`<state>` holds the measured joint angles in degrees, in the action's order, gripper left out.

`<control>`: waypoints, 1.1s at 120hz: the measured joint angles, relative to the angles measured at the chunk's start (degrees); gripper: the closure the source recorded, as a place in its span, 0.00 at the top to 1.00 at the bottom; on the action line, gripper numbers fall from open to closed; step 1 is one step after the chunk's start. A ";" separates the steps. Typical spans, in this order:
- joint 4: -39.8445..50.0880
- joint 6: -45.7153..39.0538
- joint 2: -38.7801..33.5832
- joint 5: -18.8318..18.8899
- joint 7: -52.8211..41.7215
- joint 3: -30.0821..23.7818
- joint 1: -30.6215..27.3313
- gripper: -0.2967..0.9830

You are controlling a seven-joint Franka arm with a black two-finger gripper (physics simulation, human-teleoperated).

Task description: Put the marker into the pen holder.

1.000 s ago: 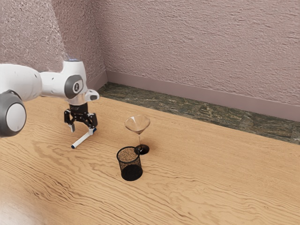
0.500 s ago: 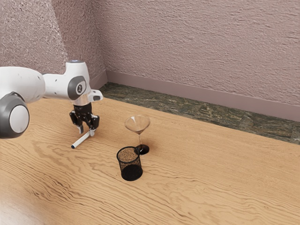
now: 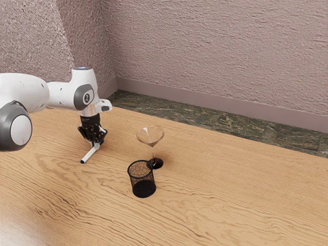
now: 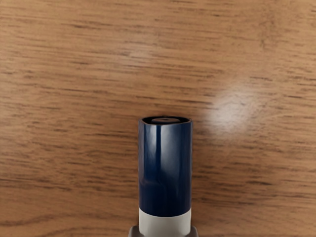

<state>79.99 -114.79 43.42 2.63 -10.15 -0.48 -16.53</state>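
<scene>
The blue-ended white marker (image 3: pixel 88 156) is grasped by the black two-finger gripper (image 3: pixel 97 145), well apart from the black mesh pen holder (image 3: pixel 144 189). Between holder and the wooden table's (image 3: pixel 230 205) wall-side edge, a clear stemmed glass (image 3: pixel 150 136) is seen.

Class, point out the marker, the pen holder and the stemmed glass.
Marker (image 4: pixel 165 170): wrist view, on its blue cap.
Pen holder (image 3: pixel 143 184): exterior view, on its front mesh wall.
Stemmed glass (image 3: pixel 150 137): exterior view, on its clear bowl.
</scene>
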 joint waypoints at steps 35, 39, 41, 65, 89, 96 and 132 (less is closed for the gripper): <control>3.86 -2.88 -3.86 0.62 -0.11 0.08 0.30 0.15; 5.31 -3.86 -5.29 0.95 -0.08 -0.02 0.40 0.15; 6.44 -4.52 -6.22 1.20 -0.07 -0.09 0.47 0.15; 20.80 -15.59 -18.27 5.11 0.53 -0.78 1.89 0.15; 36.57 -30.69 -33.14 8.93 1.71 -0.86 6.47 0.15; 39.84 -33.92 -38.17 9.52 1.93 -1.03 7.97 0.15; 53.73 -45.11 -54.16 4.56 2.21 -2.57 13.63 0.15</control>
<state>133.72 -159.90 -10.74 7.19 -7.94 -3.05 -2.89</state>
